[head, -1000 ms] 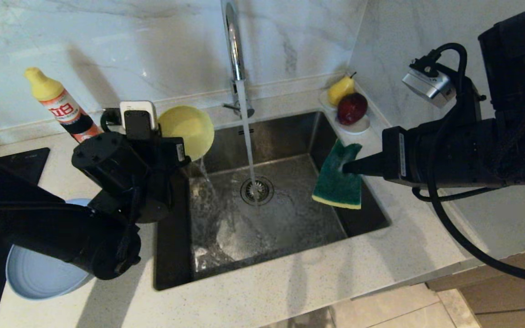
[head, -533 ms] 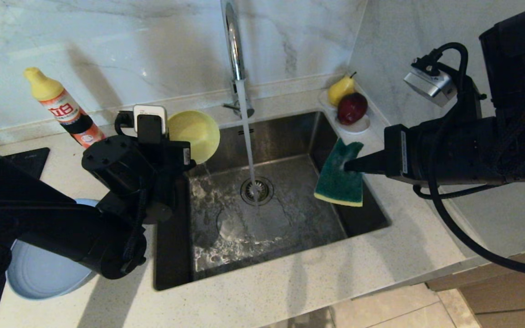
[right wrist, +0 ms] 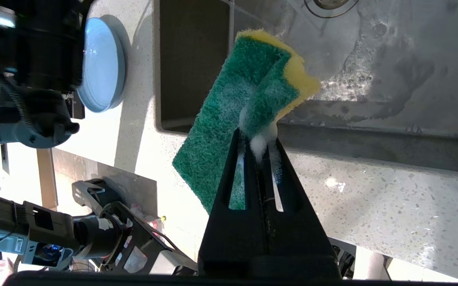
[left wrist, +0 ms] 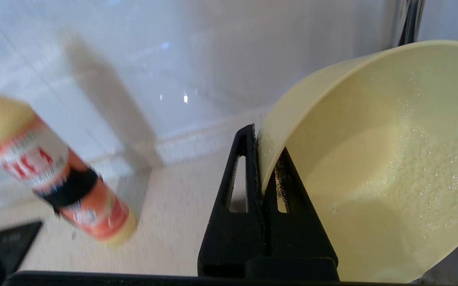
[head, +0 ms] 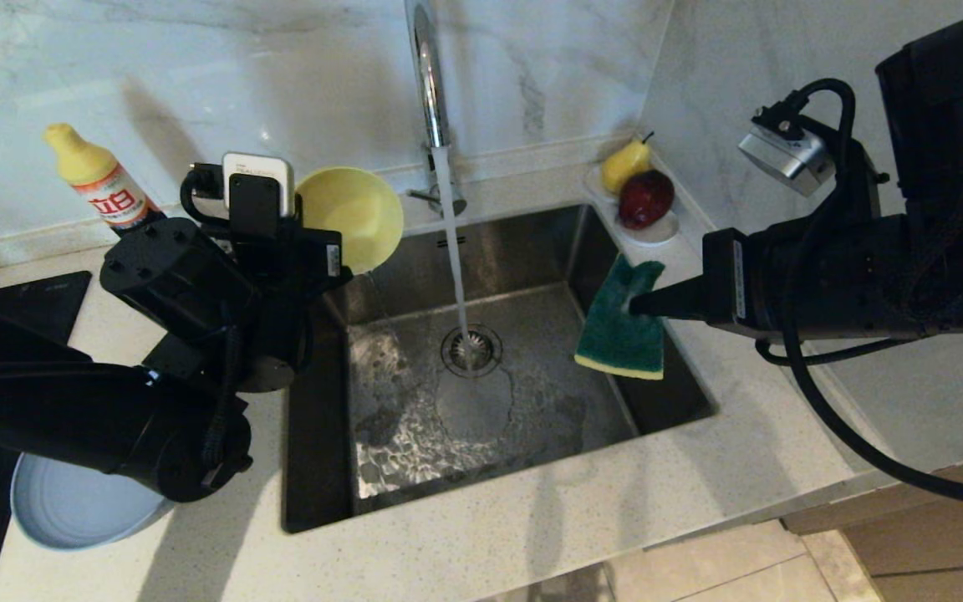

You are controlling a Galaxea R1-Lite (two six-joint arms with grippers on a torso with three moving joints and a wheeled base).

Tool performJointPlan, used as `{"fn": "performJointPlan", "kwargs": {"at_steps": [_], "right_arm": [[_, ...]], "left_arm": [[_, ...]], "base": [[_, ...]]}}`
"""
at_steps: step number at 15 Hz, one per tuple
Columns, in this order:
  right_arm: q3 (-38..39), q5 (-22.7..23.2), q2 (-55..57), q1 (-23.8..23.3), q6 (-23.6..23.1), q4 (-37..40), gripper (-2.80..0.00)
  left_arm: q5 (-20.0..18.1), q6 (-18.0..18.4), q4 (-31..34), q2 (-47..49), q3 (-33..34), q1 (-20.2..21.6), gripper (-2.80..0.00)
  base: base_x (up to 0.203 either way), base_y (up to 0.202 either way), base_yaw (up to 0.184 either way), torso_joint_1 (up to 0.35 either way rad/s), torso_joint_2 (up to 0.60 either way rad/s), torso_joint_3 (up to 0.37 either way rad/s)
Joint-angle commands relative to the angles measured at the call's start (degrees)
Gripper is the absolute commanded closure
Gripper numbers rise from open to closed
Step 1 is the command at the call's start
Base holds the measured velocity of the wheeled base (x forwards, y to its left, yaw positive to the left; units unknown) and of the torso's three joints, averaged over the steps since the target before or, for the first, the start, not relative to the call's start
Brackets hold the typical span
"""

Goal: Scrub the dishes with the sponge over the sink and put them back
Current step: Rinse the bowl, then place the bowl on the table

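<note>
Two thin grips: the left tool [left wrist: 261, 174] pinches only the yellow bowl's [head: 354, 217] wet rim above the sink's [head: 498, 493] back-left corner (it could slip), the right tool [right wrist: 257, 153] clamps the soapy sponge [head: 622, 326] over the right edge.

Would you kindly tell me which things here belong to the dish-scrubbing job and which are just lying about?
Job:
- yellow bowl, in left pincer
- sponge, in right pincer
- sink
- grey-blue plate

Lying about:
- detergent bottle
- pear
- red apple
</note>
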Motion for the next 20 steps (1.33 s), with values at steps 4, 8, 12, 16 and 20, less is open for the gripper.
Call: {"fn": "performJointPlan", "kwargs": {"at_steps": [4, 8, 12, 16, 20], "right_arm": [[-0.51, 0.26, 0.33, 0.07, 0.05, 0.08, 0.0], [-0.06, 1.05, -0.64, 0.07, 0.14, 0.08, 0.0], [1.53, 1.03, -2.6, 0.07, 0.22, 0.17, 0.0], [4.55, 1.0, -4.33, 0.07, 0.14, 0.12, 0.0], [8.89, 0.83, -6.13, -0.02, 0.06, 0.08, 0.0]], "left_arm": [[-0.51, 0.49, -0.49, -1.72, -0.94, 0.02, 0.0], [1.71, -1.96, -0.42, -1.23, -1.04, 1.35, 0.0], [3.0, -10.82, 20.23, -3.19, -2.88, 2.6, 0.0], [2.01, -27.14, 51.99, -6.48, -9.43, 3.43, 0.0], [-5.93, -45.48, 80.91, -8.97, -19.45, 4.43, 0.0]], "base": [[0.0, 0.0, 0.0, 0.0, 0.0, 0.0], [0.0, 0.0, 0.0, 0.0, 0.0, 0.0], [0.0, 0.0, 0.0, 0.0, 0.0, 0.0], [0.0, 0.0, 0.0, 0.0, 0.0, 0.0], [0.0, 0.0, 0.0, 0.0, 0.0, 0.0]]}}
